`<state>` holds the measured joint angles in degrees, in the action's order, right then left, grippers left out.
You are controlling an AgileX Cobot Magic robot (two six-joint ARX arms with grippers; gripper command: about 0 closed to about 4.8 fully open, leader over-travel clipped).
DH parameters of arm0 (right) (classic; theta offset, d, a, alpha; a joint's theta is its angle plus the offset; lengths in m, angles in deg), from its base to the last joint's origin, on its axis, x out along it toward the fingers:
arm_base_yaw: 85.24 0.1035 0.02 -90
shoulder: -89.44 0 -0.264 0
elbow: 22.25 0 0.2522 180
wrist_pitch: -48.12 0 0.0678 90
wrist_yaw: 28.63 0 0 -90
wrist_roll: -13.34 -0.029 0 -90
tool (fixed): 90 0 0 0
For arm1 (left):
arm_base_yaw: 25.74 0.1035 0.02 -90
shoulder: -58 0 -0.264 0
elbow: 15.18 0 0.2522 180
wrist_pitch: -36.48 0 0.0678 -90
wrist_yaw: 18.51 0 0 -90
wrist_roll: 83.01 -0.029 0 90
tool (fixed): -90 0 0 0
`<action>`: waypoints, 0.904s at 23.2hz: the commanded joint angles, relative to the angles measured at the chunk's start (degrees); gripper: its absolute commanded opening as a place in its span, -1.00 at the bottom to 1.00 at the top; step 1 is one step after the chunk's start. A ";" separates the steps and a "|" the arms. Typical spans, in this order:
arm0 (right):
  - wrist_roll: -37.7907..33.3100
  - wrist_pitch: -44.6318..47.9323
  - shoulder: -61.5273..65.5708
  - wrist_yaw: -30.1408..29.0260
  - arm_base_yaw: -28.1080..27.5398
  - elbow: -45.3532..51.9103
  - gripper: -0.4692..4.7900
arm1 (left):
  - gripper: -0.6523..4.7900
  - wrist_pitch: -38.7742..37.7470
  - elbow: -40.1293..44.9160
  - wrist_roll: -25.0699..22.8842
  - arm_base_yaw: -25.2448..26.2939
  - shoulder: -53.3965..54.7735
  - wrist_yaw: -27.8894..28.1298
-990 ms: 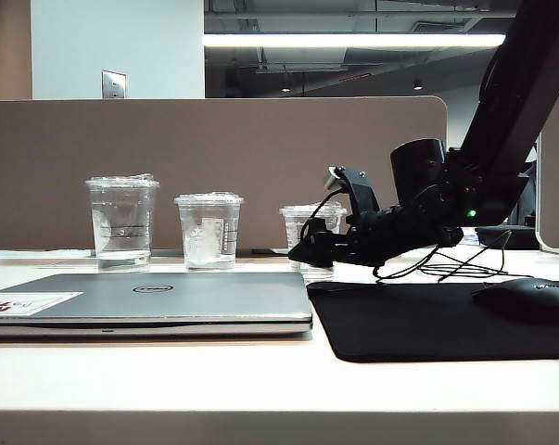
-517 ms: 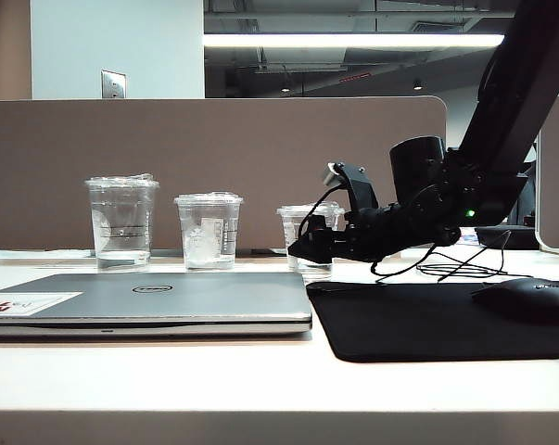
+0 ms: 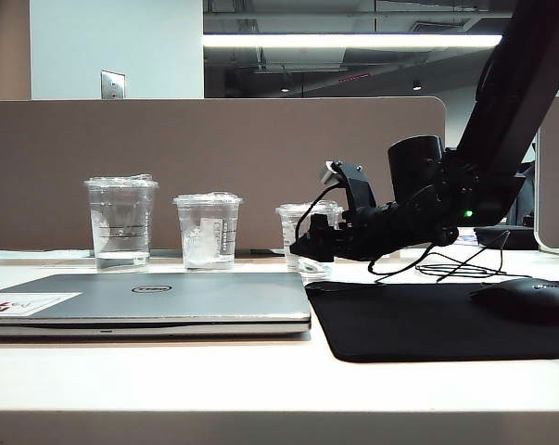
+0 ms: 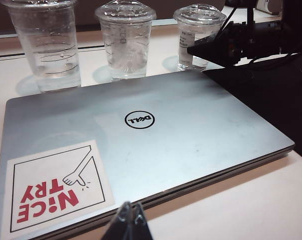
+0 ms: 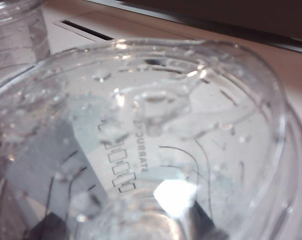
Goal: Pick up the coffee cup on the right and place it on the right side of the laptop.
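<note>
I count three clear plastic lidded cups in a row: the tall lined cup [image 3: 121, 222], the middle cup [image 3: 208, 231] with a white patch, and the coffee cup [image 3: 302, 227] on the right. There is one silver Dell laptop [image 3: 149, 301], carrying one white-and-red sticker [image 4: 53, 187]. One black mouse pad [image 3: 446, 320] holds one black mouse [image 3: 527, 298]. Two grippers are mine: the right gripper [image 3: 309, 248] and the left gripper [image 4: 128, 222].
</note>
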<state>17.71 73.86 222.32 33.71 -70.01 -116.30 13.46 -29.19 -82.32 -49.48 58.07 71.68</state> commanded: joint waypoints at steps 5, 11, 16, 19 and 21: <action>-2.93 2.69 -2.60 -0.98 0.07 -0.17 0.33 | -0.78 -0.35 -0.15 -0.22 0.04 0.00 -0.04; -2.93 -0.59 -9.92 -0.94 0.04 2.64 0.33 | -0.78 -0.28 -0.15 -0.22 0.02 0.00 -0.07; -2.86 -1.11 -17.57 -0.61 0.04 9.79 0.32 | -0.78 0.33 -0.15 -0.22 -0.09 0.00 -0.09; -2.86 -1.09 -23.58 -0.24 0.04 16.41 0.32 | -0.78 1.57 -0.15 -0.22 -1.01 0.00 0.00; -2.86 -0.98 -26.27 0.79 0.07 19.56 0.32 | -0.78 2.34 -0.15 -0.22 -2.29 0.00 -0.02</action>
<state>14.86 71.31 197.95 33.66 -70.04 -98.07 14.20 -29.19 -82.30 -51.08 58.07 71.70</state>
